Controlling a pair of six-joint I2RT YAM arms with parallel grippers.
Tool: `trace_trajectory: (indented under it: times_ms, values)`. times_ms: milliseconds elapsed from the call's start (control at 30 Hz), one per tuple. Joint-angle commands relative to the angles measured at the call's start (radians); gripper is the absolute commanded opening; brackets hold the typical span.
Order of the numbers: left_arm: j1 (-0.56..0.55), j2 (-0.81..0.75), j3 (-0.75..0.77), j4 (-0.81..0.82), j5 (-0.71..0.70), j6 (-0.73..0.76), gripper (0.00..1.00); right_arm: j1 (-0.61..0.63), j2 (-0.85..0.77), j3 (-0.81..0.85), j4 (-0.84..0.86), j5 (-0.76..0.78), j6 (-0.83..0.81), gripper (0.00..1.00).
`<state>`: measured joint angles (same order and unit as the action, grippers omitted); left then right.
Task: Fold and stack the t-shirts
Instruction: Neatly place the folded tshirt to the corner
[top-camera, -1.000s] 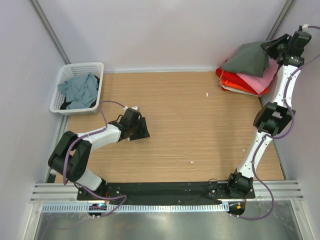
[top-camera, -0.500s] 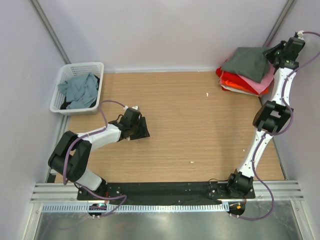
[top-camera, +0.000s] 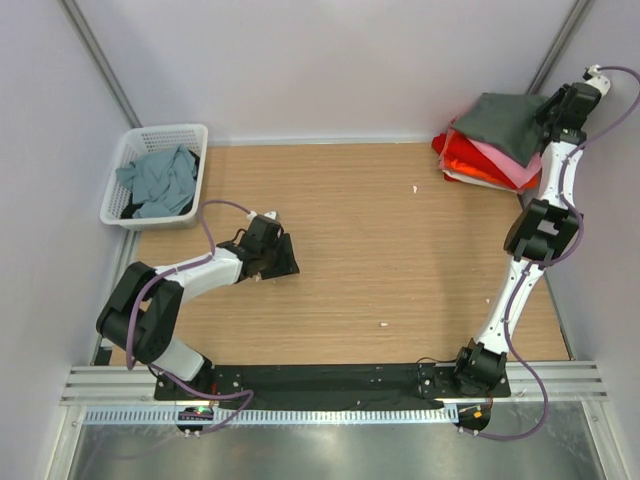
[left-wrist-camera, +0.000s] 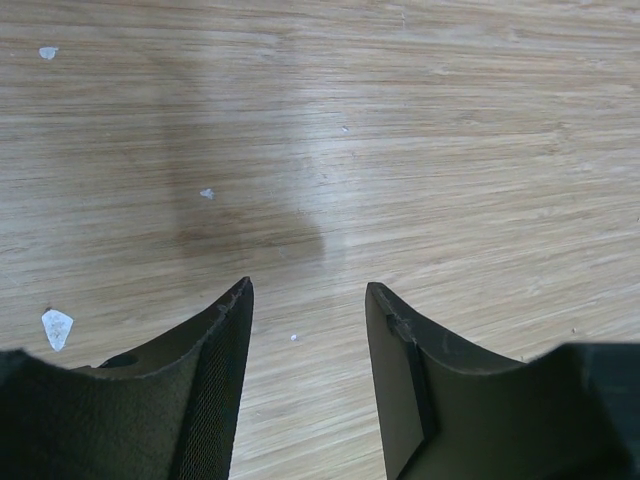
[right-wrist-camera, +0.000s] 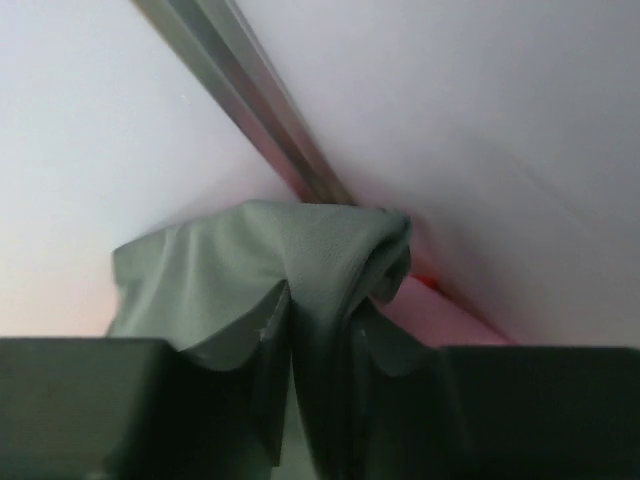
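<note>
Right wrist view: R gripper (right-wrist-camera: 305, 340) releasing charcoal t-shirt (right-wrist-camera: 270, 270) fold, to seat it atop pink/red/orange stack (top-camera: 478, 160), far-right corner. L gripper (left-wrist-camera: 308, 300) jaws apart, idle over table (left-wrist-camera: 400, 120). Teal-grey shirt (top-camera: 158, 180) in basket (top-camera: 165, 129), pending.

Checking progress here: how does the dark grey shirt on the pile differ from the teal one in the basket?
The dark grey shirt lies folded atop the pile, being released by the right hand; the teal shirt sits crumpled in the basket, untouched. Both are plain cloth.
</note>
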<state>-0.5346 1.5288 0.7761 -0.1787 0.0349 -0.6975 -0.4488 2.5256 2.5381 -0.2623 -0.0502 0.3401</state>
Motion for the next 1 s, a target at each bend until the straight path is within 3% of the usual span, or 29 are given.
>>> trace_trajectory:
  times_ms: [0,300,433,600,733,967]
  values:
    - [-0.005,-0.024,0.005,0.047,-0.007,0.018,0.5,-0.179,0.113,-0.064,-0.078,0.194,0.114,0.34]
    - [-0.005,-0.025,0.003,0.05,-0.01,0.018,0.49,-0.179,0.153,-0.116,-0.103,0.263,0.06,0.63]
    - [-0.005,-0.027,0.003,0.05,-0.009,0.018,0.49,-0.18,0.11,-0.145,-0.146,0.436,0.048,0.68]
    - [-0.005,-0.025,0.003,0.051,-0.01,0.016,0.48,-0.192,0.01,-0.255,-0.146,0.688,0.049,0.87]
    - [-0.005,-0.032,-0.003,0.059,-0.01,0.016,0.48,-0.243,-0.103,-0.329,-0.164,0.65,0.117,1.0]
    - [-0.005,-0.039,-0.012,0.068,-0.006,0.016,0.47,-0.26,-0.319,-0.381,-0.164,0.584,0.183,1.0]
